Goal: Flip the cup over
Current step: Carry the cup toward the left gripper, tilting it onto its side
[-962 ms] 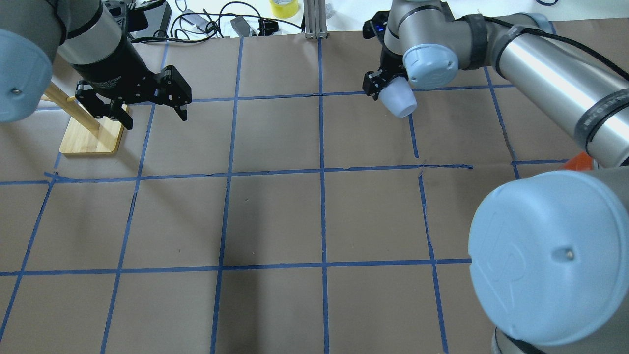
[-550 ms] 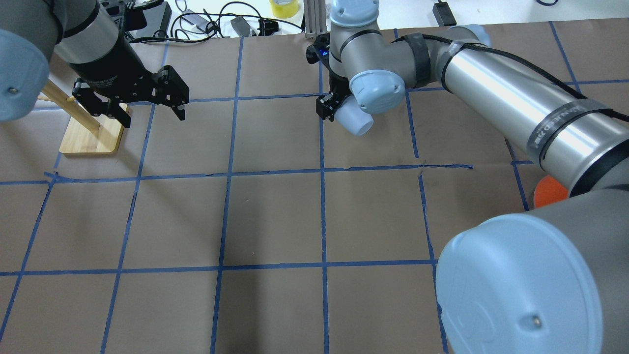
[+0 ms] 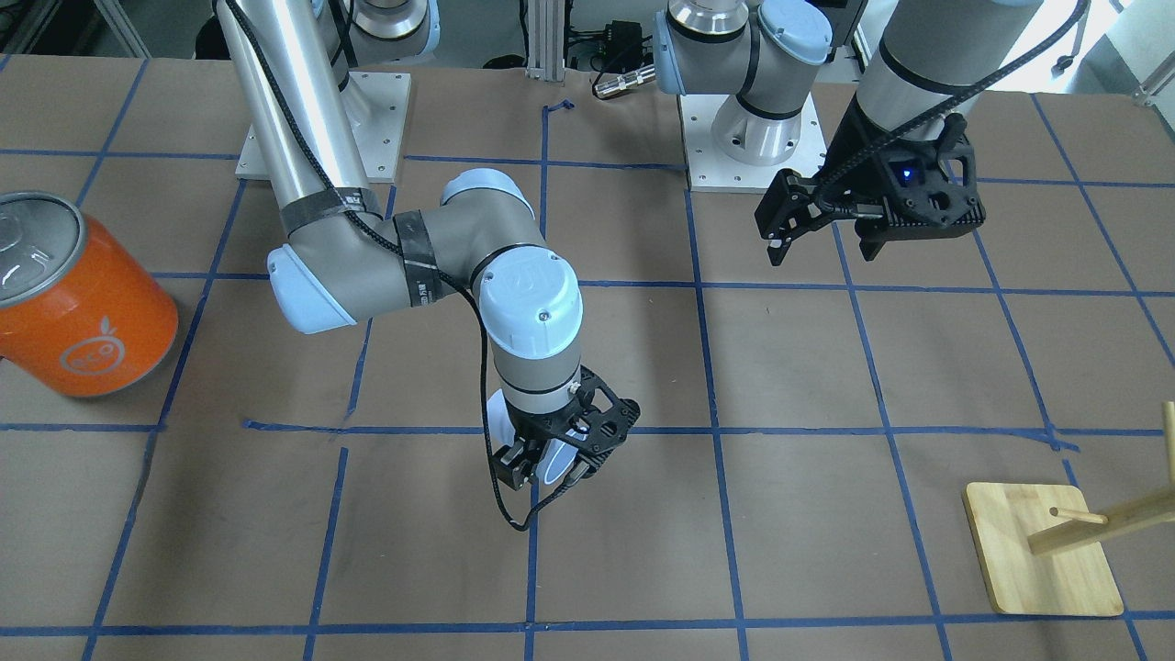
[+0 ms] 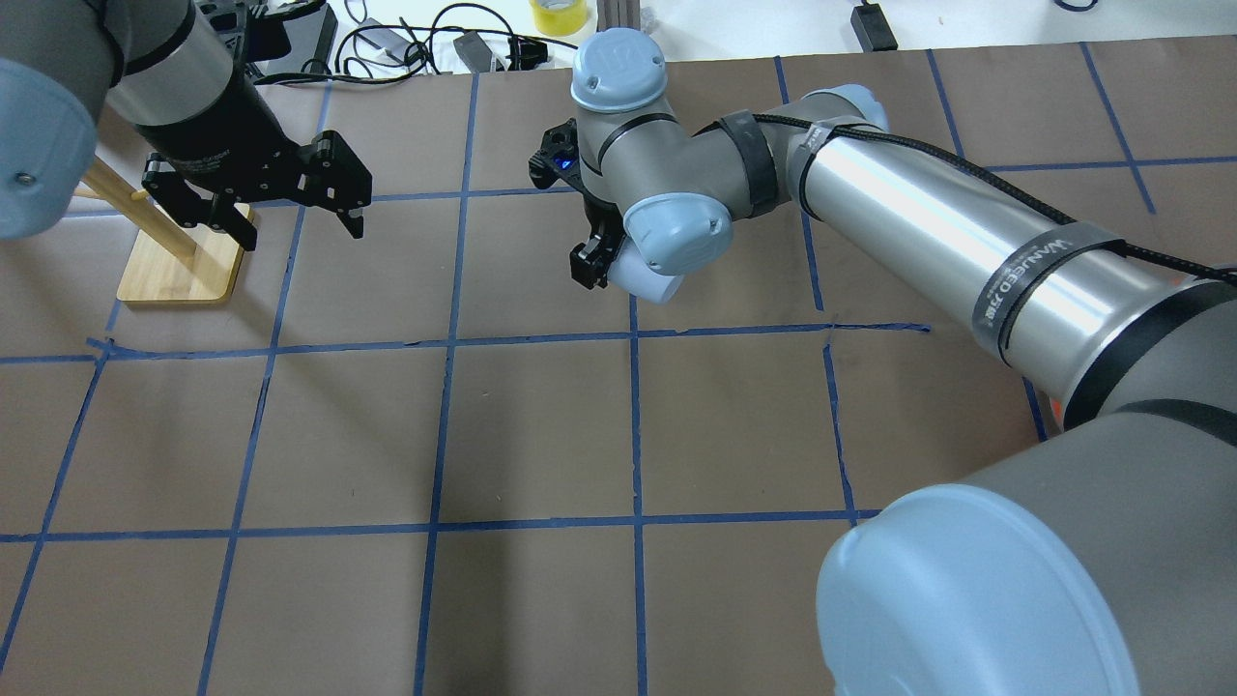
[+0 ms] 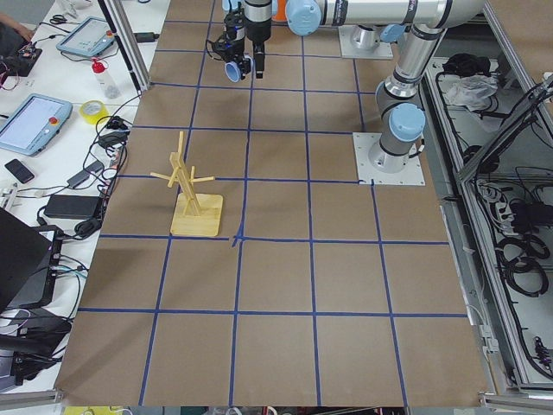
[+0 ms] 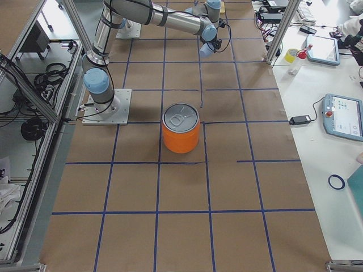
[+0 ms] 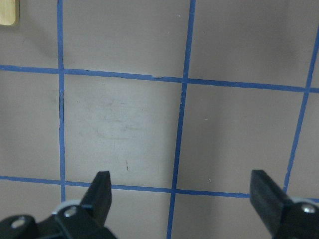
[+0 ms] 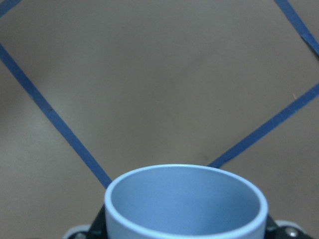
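The right tool [image 3: 549, 462] points down over the middle of the table [image 4: 541, 435] and is closed around the cup [image 4: 647, 281] – its fingers [image 4: 584, 267] press on the cup's sides. The cup hangs tilted above the brown paper, close to a crossing of the blue tape lines [image 4: 633, 333]. The right wrist view shows its round rim and bluish inside [image 8: 185, 199], with the table behind it. The left tool [image 4: 302, 228] hovers farther off, spread wide and holding nothing – its wrist view shows only taped paper between the two fingers [image 7: 101, 191]. A wooden stand [image 4: 179, 269] sits well below it on its square base. An orange can [image 3: 84, 303] with a silver lid stands upright at the far side of the table, well apart from the cup
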